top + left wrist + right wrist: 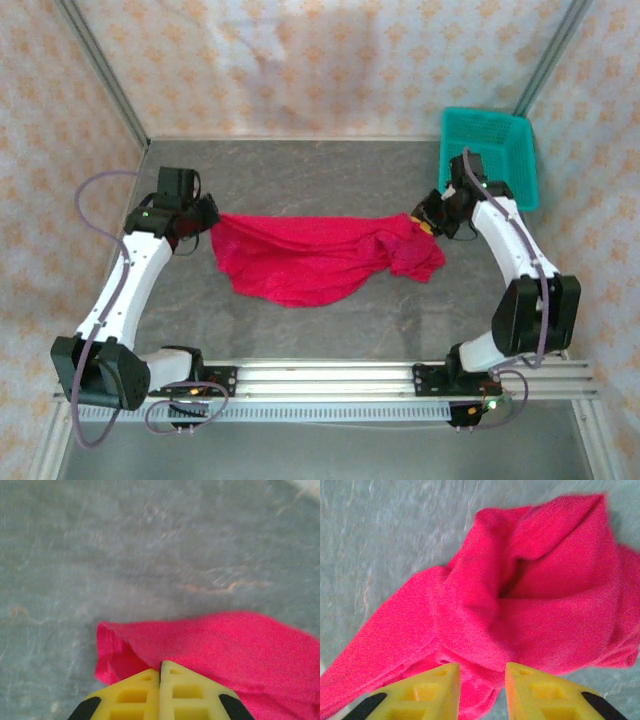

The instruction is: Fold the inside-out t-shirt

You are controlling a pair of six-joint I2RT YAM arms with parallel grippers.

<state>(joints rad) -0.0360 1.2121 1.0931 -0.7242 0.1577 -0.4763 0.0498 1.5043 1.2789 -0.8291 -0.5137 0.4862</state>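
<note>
T-shirt (300, 262) lies crumpled on the bench (330, 170). Left end effector (160, 665) pinches its left edge; right end effector (482, 666) stands narrowly parted over the bunched right end.

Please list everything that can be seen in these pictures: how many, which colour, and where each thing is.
t-shirt: one, crimson red, crumpled on the middle of the table, reaching from one gripper to the other.
basket: one, teal mesh, far right corner of the table.
table: one, grey marbled top, under everything.
rail: one, silver metal, along the near edge.
curtains: cream with orange pattern, around three sides.
left arm: one, white and black, left side.
right arm: one, white and black, right side.
left gripper: one, yellow fingers, shut on the t-shirt's left edge.
right gripper: one, yellow fingers, open over the t-shirt's right end.
</note>
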